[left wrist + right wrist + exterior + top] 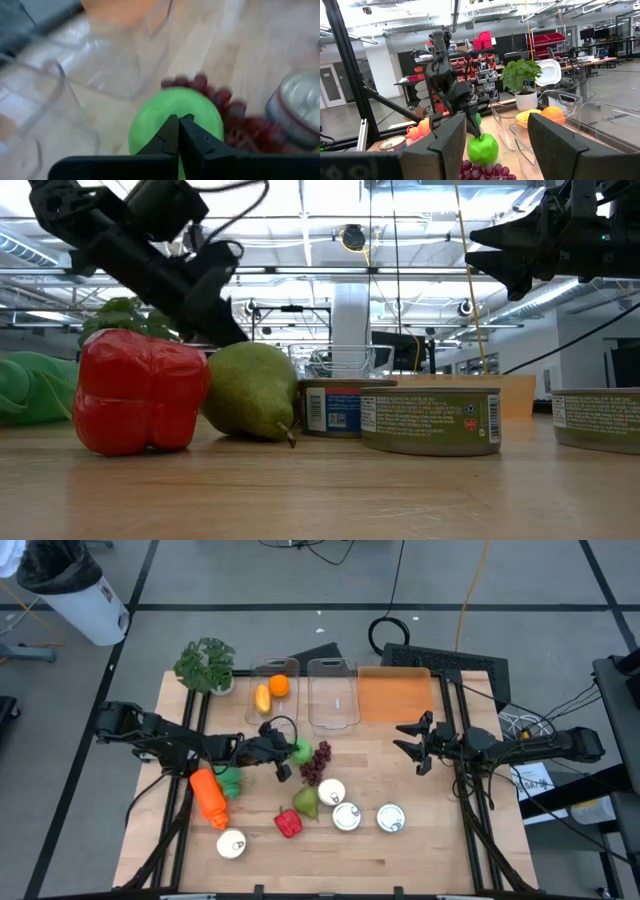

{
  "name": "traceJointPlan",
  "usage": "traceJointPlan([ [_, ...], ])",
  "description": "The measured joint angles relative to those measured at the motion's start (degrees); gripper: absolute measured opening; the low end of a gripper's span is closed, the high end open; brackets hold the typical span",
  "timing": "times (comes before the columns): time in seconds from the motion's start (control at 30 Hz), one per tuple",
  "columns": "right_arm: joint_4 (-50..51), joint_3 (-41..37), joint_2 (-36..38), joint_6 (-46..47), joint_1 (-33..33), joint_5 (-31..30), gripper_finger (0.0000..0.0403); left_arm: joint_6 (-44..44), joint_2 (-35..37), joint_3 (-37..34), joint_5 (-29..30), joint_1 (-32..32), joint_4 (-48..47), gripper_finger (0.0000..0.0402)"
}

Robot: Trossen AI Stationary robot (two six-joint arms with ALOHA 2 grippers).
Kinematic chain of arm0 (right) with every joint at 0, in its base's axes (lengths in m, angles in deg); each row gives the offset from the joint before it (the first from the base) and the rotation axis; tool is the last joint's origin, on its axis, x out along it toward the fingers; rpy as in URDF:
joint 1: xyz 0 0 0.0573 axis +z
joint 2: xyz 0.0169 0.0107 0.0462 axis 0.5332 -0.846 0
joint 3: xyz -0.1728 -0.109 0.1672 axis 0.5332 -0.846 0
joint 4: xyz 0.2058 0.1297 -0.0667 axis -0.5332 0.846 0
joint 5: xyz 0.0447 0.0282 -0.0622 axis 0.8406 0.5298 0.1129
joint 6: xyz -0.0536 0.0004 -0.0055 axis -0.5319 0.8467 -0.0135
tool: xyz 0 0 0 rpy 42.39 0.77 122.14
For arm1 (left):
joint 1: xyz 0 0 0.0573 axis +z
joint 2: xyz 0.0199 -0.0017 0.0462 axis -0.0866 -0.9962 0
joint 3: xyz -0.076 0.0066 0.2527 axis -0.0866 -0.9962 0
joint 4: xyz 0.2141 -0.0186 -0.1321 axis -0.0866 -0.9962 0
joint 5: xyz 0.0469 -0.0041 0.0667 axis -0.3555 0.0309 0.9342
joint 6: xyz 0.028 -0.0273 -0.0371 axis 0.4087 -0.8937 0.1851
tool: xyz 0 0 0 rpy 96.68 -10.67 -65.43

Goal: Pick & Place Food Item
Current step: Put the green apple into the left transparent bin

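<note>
A green apple (300, 749) sits among the food at the table's middle, beside dark red grapes (317, 763). My left gripper (289, 753) reaches in from the table's left and is shut at the apple's top (150, 131). The right wrist view shows the apple (482, 148) under those fingers, just above the grapes (485, 171). My right gripper (415, 745) waits open at the table's right with nothing between its fingers (447, 142). A pear (306, 802) and a red pepper (288, 823) lie on the wood nearer the front. My left gripper has its two fingertips (172, 131) closed together on the apple's top (479, 138), slanting down from the table's left. The fingers hide what lies between them. The apple sits upright below the tips; I cannot tell whether it is clear of the table.
Two clear containers stand at the back: one (275, 688) holds an orange and a yellow item, the other (333, 695) is bare. An orange bin (395, 695) and a potted plant (205, 665) flank them. Several cans (346, 816) and an orange bottle (208, 797) lie near the front.
</note>
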Motion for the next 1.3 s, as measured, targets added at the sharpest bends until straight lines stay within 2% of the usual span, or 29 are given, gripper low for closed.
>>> traceJointPlan([
  [0.57,0.00,0.00,0.01,0.00,0.00,0.00,0.0199,6.68,12.44,0.07,2.80,-0.02,-0.47,0.0003],
  [0.8,0.00,-0.01,-0.01,0.00,0.00,0.00,0.0199,10.30,19.94,0.13,12.99,1.35,-3.18,0.0002],
  [0.97,0.00,-0.01,0.01,0.00,0.00,0.00,0.0199,10.48,23.25,0.13,18.27,5.74,-4.73,0.0002],
  [1.1,0.00,-0.01,0.01,0.00,0.00,0.00,0.0199,9.57,23.71,0.13,17.39,10.71,-5.92,0.0002],
  [1.3,0.00,0.00,0.01,-0.02,0.00,-0.02,0.0199,8.35,20.38,0.15,10.77,17.50,-7.03,0.0002],
])
